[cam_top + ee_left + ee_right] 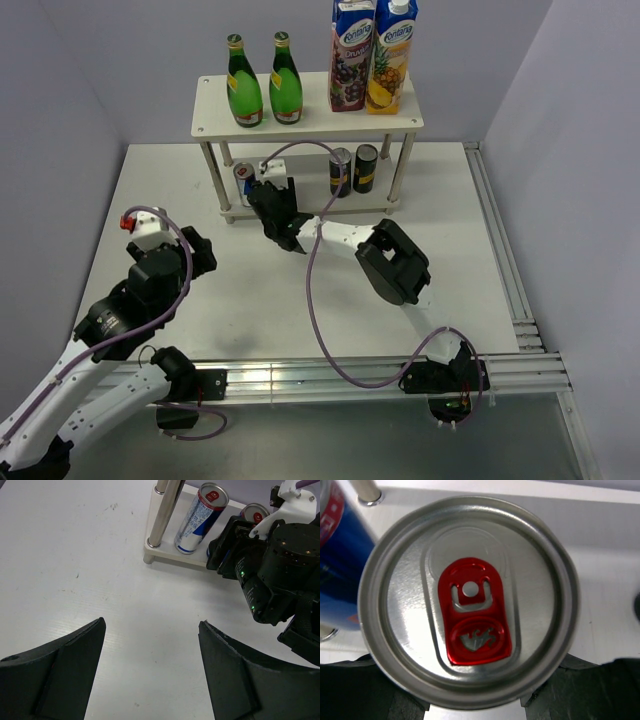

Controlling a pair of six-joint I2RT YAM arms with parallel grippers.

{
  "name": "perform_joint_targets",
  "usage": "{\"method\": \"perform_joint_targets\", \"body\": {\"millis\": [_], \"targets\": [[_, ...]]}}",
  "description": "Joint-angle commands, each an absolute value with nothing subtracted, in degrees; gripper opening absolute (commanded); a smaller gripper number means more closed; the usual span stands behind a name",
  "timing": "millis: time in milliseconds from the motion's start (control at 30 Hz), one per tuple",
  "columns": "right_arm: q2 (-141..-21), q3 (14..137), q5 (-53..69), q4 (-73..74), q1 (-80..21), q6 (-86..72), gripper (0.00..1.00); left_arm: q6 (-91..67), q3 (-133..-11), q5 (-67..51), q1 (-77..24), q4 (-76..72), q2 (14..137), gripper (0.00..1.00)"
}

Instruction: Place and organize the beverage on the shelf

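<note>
On the left, our left gripper (151, 625) hangs over bare table, fingers spread wide, holding nothing. Next, one slim can (197, 520) stands on the lower board of the shelf (315, 98), beside a leg. Our right gripper (270, 200) pinches the second slim can (470, 600) just beside it. We judge this step to be the set-down: bring the can down flat, clear of its neighbour, then open straight. The right wrist view shows the lid and finger edges. The top view adds the dark cans (340, 172) further right and the green bottles (243, 90) above.
</note>
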State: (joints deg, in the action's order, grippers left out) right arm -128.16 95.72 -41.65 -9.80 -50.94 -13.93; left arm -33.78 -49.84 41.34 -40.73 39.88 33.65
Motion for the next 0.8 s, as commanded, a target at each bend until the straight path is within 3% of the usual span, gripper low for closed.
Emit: {"method": "perform_joint_targets", "body": {"millis": [0,267,333,367,500,767], "targets": [[-127.6,98.5,-46.3,-17.3,-50.4,-12.6,0.00,-32.3,-49.6,39.5,-39.9,37.1,34.1,0.81],[-128.8,99.8,-46.8,-17.7,-50.1,-12.1,0.01,-31.9,-49.4,38.1,-38.1,36.5,34.8,0.81],[-128.8,100.2,-46.2,-17.6,-50.1,-12.0,0.17,-31.7,-49.4,37.9,-37.7,36.3,34.9,0.81],[-128.8,100.2,-46.1,-17.7,-50.0,-12.0,0.34,-31.6,-49.4,37.9,-37.6,36.3,35.0,0.81],[-128.8,100.3,-45.7,-17.4,-49.9,-12.0,0.60,-31.5,-49.4,37.4,-37.0,36.1,35.2,0.81],[-128.8,100.2,-45.7,-17.1,-50.0,-12.2,0.73,-31.2,-49.3,37.2,-36.7,35.9,35.2,0.81]]}}
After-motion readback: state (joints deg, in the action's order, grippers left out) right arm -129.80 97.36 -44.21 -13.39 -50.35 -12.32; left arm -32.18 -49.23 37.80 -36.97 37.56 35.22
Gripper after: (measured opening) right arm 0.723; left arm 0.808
